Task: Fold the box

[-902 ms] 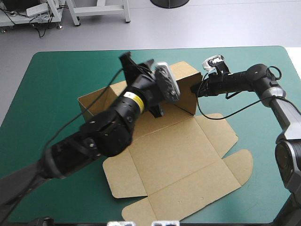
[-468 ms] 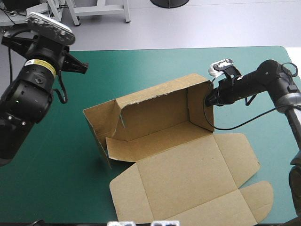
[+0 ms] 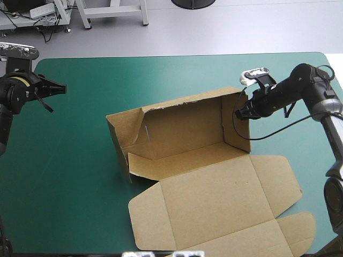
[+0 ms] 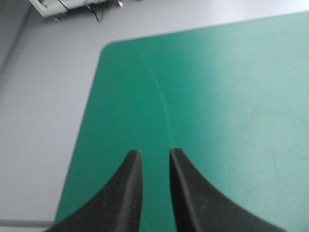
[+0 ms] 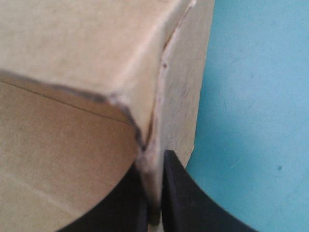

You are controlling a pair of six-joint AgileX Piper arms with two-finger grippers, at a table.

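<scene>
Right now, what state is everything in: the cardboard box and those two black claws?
box: open, far and side walls raised, the rest of the sheet flat on the table.
right gripper: shut on the box's right wall, at its top edge.
left gripper: slightly open, empty, over the table's far left corner, away from the box.

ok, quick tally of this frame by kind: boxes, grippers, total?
Brown box: 1
Grippers: 2 (left gripper holds nothing, right gripper pinches the box's wall)
Total: 3
</scene>
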